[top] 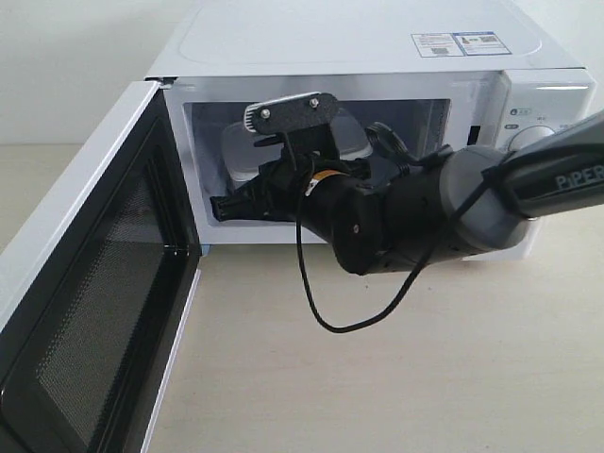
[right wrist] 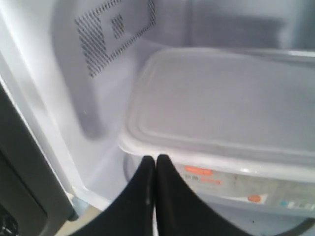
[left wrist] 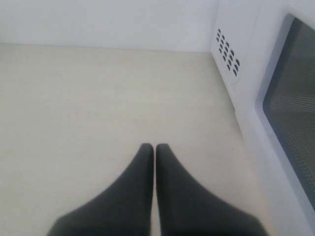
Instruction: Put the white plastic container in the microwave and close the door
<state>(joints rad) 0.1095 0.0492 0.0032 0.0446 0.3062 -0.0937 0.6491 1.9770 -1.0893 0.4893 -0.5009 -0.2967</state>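
Observation:
The white plastic container (right wrist: 221, 98) sits inside the microwave (top: 377, 42), lid on, its red-and-white label (right wrist: 199, 172) facing the opening. Parts of the container (top: 234, 146) show in the exterior view, on both sides of the right gripper. My right gripper (right wrist: 156, 158) is shut and holds nothing. Its tips meet the container's near wall just under the lid rim, at the cavity's left front (top: 222, 206). The door (top: 85, 311) stands wide open to the left, mesh-lined face showing. My left gripper (left wrist: 155, 146) is shut and empty, low over the table beside the door's outer window (left wrist: 293, 103).
The right arm's forearm (top: 444, 212) and a looping black cable (top: 321, 302) fill the microwave's opening. Side vents (left wrist: 227, 51) of the microwave show near the left gripper. Pale tabletop (top: 396, 377) spreads in front; a white wall (left wrist: 98, 19) stands behind.

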